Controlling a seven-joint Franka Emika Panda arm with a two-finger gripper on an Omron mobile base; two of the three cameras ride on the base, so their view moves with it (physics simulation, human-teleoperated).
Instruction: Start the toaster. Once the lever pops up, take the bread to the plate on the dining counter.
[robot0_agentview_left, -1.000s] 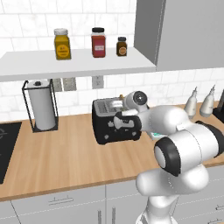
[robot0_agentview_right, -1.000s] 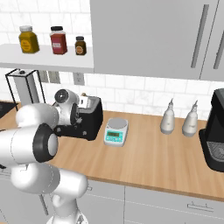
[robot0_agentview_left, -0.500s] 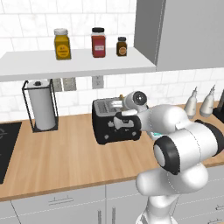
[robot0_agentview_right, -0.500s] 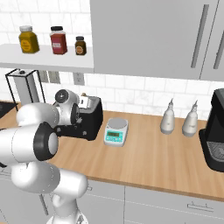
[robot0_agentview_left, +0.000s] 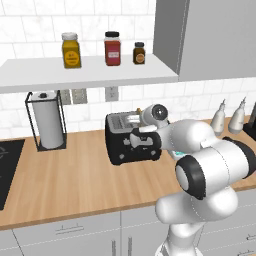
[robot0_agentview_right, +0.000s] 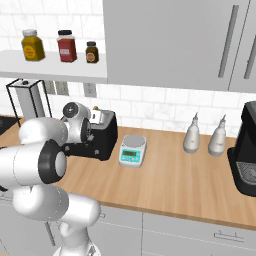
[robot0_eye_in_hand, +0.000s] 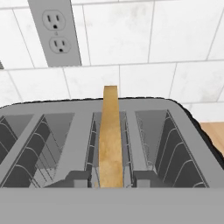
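Arm unmoved, gripper (robot0_eye_in_hand: 111, 178) now around bread (robot0_eye_in_hand: 110, 135) in toaster (robot0_eye_in_hand: 61, 131), hand view

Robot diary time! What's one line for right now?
stage: taking bread out | gripper: fingertips either side of the bread | bread: upright in a middle slot of toaster | plate: unreached

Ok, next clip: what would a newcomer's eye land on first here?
Probably the big white arm bent over the black toaster at the back of the wood counter, its gripper right over the slots. In the hand view a tan slice of bread stands on edge in a middle slot, the jaws either side of its near edge. Three jars line the shelf above.
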